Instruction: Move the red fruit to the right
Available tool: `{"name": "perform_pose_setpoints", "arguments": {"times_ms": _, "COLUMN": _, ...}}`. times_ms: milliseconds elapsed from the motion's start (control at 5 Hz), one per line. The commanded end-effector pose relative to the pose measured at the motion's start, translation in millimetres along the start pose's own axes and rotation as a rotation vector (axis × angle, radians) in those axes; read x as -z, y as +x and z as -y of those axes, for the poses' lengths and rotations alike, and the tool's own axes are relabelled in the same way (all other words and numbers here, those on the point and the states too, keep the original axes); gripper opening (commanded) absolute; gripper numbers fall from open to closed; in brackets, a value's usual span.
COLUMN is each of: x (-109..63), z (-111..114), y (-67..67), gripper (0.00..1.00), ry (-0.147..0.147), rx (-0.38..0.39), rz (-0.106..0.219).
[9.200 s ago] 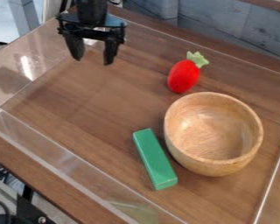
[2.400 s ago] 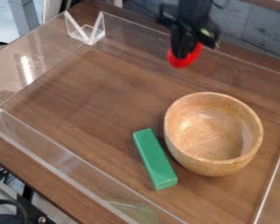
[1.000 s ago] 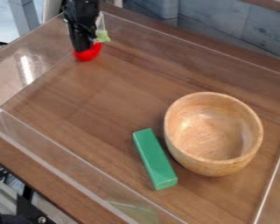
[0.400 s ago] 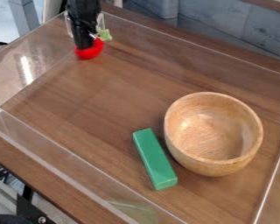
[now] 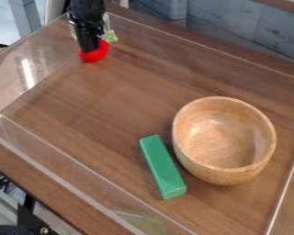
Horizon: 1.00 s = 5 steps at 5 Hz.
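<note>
Strawberry [image 5: 96, 53] near tray's [image 5: 39, 138] far-left edge

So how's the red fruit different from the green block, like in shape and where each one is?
The red fruit is small, round and bright red with a green leafy top; the green block is long, flat-sided and plain green. The fruit sits at the far left of the tray, with the gripper shut on it; the block lies free near the front, beside the wooden bowl. Both are small next to the bowl and sit over the same wooden surface.

The claw [image 5: 87, 42] is black, slim-fingered, on a dark arm.
</note>
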State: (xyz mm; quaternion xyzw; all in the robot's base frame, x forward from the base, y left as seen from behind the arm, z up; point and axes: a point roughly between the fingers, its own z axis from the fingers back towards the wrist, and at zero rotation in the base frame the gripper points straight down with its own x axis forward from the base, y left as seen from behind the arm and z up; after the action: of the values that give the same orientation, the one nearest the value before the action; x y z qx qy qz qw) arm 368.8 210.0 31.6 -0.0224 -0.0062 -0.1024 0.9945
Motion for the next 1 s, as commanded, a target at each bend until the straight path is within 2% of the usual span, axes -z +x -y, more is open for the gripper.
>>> {"name": "perform_pose_setpoints", "arguments": {"times_ms": 0, "x": 13.9, "z": -2, "y": -0.9, "gripper": 0.0, "ry": -0.017, "rx": -0.09, "rz": 0.002}}
{"name": "perform_pose_setpoints", "arguments": {"times_ms": 400, "x": 27.0, "z": -1, "y": -2.6, "gripper": 0.0, "ry": -0.053, "rx": -0.019, "rz": -0.028}}
{"name": "perform_pose_setpoints", "arguments": {"times_ms": 800, "x": 13.6, "z": 95, "y": 14.5, "gripper": 0.0, "ry": -0.056, "rx": -0.042, "rz": 0.011}}
